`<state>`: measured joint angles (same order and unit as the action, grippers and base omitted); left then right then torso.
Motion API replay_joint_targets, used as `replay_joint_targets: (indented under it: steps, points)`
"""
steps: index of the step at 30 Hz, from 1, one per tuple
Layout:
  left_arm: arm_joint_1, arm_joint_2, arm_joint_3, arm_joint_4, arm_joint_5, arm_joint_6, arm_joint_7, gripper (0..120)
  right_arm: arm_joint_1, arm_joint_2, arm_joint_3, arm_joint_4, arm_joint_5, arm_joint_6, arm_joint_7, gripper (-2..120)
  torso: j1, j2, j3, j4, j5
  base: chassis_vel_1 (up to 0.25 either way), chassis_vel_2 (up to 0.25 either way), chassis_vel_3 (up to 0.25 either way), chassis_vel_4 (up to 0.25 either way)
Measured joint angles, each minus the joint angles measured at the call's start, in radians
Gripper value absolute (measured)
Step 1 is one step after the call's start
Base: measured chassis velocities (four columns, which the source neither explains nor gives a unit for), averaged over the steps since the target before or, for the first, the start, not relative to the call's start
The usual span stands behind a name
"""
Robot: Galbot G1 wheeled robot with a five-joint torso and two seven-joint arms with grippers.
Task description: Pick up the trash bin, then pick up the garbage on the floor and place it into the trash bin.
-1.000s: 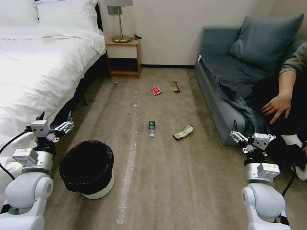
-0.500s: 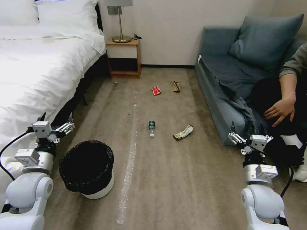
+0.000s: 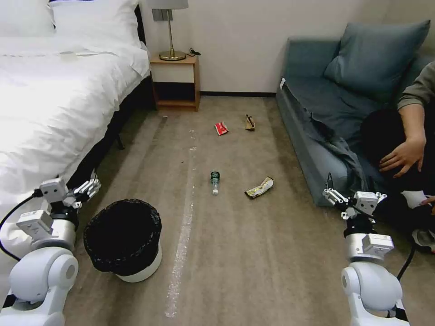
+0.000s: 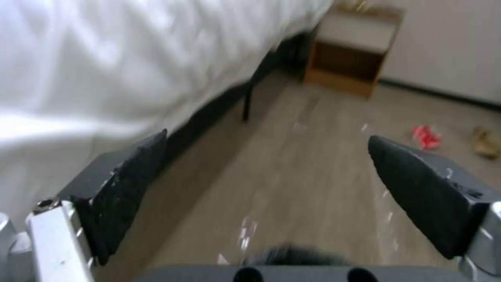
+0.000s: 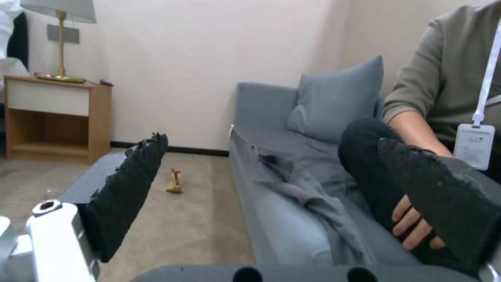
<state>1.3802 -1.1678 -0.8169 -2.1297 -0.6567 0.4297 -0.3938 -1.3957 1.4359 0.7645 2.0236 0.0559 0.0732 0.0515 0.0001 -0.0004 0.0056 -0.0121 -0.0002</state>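
Observation:
The trash bin (image 3: 144, 270), white with a black bag folded over its rim, stands on the carpet at the near left. My left gripper (image 3: 84, 182) hovers just beyond and left of the bin, by the bed's edge, open (image 4: 266, 138) and holding nothing. On the floor ahead lies the garbage: a clear bottle (image 3: 215, 181), a yellow wrapper (image 3: 259, 187), and farther off a red packet (image 3: 220, 128) and a brown wrapper (image 3: 249, 122). My right gripper (image 3: 352, 183) stays raised at the near right beside the sofa, open (image 5: 271, 140) and empty.
A white bed (image 3: 50, 99) runs along the left, a blue sofa (image 3: 317, 104) along the right with a person seated at its near end. A wooden nightstand (image 3: 176, 81) with a lamp stands at the back wall. Open carpet lies between them.
My left gripper has sunk a little, down and to the left, near the bin. The right gripper shifted slightly left early on, then held still. The person's hand moved.

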Motion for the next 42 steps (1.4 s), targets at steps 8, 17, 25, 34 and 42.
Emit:
replay_joint_targets:
  steps: [8,17,25,34,42]
  points:
    - [-0.004,-0.015,0.004,0.043,-0.085,0.104,-0.093,100,-0.003,0.009,-0.002,0.005,-0.003,0.001,-0.002,100,0.000,0.000,0.000,0.0000,-0.0001,0.000,0.000,0.000,0.000]
    - [-0.019,-0.043,0.013,0.131,-0.150,0.142,-0.145,100,-0.004,0.018,0.001,0.005,-0.008,0.011,-0.004,100,0.000,0.000,0.000,0.0000,0.0000,0.000,0.000,0.000,0.000]
    - [-0.018,-0.077,0.016,0.199,-0.166,0.144,-0.140,100,-0.001,0.025,-0.001,0.003,-0.014,0.013,-0.006,100,0.000,0.000,0.000,0.0001,0.0000,0.000,0.000,0.000,0.000]
    - [-0.015,-0.102,0.033,0.226,-0.188,0.139,-0.099,98,-0.001,0.027,-0.001,-0.001,-0.016,0.017,-0.007,100,0.000,0.000,0.000,0.0000,0.0000,0.000,0.000,0.000,0.000]
    - [-0.006,-0.116,0.037,0.245,-0.207,0.137,-0.068,74,-0.003,0.027,0.000,-0.005,-0.016,0.020,-0.007,100,0.000,0.000,0.000,0.0000,0.0001,0.000,0.000,0.000,0.000]
